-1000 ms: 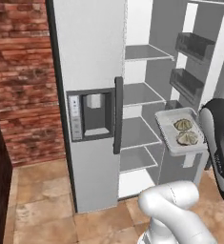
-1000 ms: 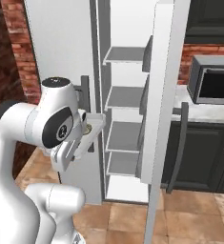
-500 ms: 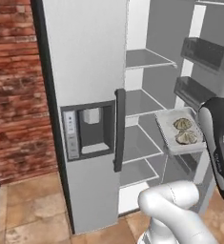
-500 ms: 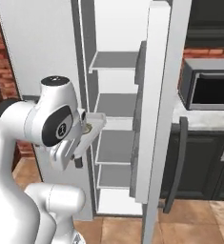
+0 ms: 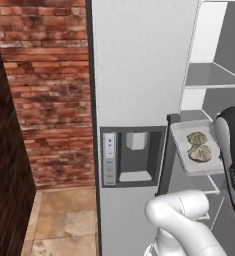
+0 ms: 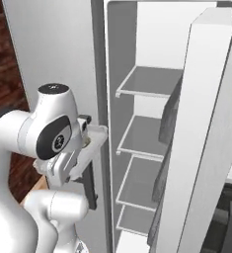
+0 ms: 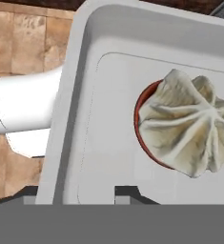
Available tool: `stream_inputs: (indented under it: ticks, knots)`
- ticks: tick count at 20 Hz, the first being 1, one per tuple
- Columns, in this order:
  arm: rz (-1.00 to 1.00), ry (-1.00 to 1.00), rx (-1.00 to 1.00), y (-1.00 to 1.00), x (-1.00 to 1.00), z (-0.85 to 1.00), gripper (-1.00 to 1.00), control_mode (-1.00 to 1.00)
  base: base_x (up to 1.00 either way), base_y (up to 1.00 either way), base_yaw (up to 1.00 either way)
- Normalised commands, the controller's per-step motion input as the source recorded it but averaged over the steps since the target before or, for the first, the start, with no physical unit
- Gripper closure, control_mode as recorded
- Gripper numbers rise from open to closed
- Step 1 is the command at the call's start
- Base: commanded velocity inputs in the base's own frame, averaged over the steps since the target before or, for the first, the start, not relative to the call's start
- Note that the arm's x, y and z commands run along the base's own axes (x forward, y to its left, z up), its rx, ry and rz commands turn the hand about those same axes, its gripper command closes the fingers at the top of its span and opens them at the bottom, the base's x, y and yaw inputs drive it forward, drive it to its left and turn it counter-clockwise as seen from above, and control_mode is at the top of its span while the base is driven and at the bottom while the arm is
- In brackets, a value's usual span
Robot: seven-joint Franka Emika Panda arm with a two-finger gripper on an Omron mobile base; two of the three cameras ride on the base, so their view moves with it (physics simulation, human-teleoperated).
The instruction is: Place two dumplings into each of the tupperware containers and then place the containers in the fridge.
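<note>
Base driven closer to fridge (image 5: pixel 139 75), claw (image 7: pixel 77 193) state unclear at container (image 5: pixel 191 150) with dumplings (image 5: pixel 199 152)

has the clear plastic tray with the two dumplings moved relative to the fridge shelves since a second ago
Cannot tell. The shallow clear-plastic tray holding two pale pleated dumplings sits nearer the white fridge's grey shelves, but the whole view shifted, so the base drove.

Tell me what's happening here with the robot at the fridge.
The white robot arm carries a tupperware container with two dumplings in it, at the open fridge. The container sits at the gripper, level with the grey shelves but not yet on one. The hand view shows one pleated dumpling close up in the tray. Whether the jaws are loosening cannot be told.
</note>
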Motion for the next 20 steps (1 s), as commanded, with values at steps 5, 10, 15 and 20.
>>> stream_inputs:
  ticks: [5, 10, 15, 20]
  knots:
    - [0.0, 0.0, 0.0, 0.0, 0.0, 0.0, 1.0, 1.0, 0.0, -0.39, 0.0]
    - [0.0, 0.0, 0.0, 0.0, 0.0, 0.0, 1.0, 1.0, -0.16, -0.33, -0.06]
    - [0.0, 0.0, 0.0, 0.0, 0.0, 0.0, 1.0, 1.0, -0.4, -0.34, -0.15]
    - [0.0, 0.0, 0.0, 0.0, 0.0, 0.0, 1.0, 1.0, -0.31, -0.17, -0.14]
